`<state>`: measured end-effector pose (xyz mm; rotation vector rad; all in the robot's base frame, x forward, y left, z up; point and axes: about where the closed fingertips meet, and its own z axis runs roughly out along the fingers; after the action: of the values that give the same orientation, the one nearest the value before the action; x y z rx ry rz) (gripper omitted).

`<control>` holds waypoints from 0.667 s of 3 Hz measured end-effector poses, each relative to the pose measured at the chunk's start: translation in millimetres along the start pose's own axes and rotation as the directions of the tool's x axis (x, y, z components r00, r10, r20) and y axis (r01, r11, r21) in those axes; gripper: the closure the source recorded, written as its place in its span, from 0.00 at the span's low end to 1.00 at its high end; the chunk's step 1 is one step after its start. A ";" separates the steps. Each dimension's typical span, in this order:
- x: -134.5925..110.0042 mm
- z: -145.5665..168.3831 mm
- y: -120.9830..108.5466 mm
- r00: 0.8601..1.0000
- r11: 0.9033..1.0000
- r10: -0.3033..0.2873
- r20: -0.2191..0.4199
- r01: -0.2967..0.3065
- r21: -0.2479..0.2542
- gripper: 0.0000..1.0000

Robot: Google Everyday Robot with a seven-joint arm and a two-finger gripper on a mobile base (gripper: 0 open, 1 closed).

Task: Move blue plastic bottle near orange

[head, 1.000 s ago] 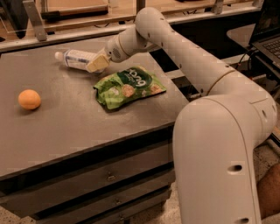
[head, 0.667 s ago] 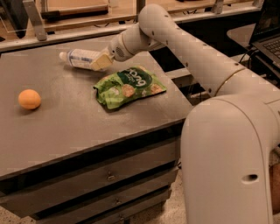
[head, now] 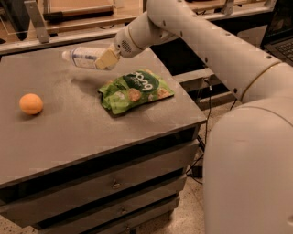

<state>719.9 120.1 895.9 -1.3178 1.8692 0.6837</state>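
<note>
The blue plastic bottle [head: 84,56] is a small clear bottle with a pale label and white cap, held sideways in the air above the far part of the grey table [head: 68,128]. My gripper [head: 107,59] is shut on the bottle's right end, with the cap pointing left. The orange [head: 31,103] is a small round fruit at the table's left side, well to the left of and nearer than the bottle. My white arm reaches in from the right.
A green chip bag [head: 135,91] lies flat on the table just below and right of the gripper. A shelf with wooden boards [head: 78,11] runs behind the table. Drawers [head: 114,183] front the table below.
The bottle has been lifted off the table in the gripper and now hangs above the surface, casting a shadow below. The arm has risen with it.
</note>
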 end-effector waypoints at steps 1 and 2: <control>1.6 2.2 -0.6 1.000 1.000 -0.001 -0.001 0.001 -0.002 1.00; -7.4 7.9 12.3 1.000 1.000 0.001 0.009 -0.001 -0.020 1.00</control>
<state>711.9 134.3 897.3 -1.3245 1.8604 0.7096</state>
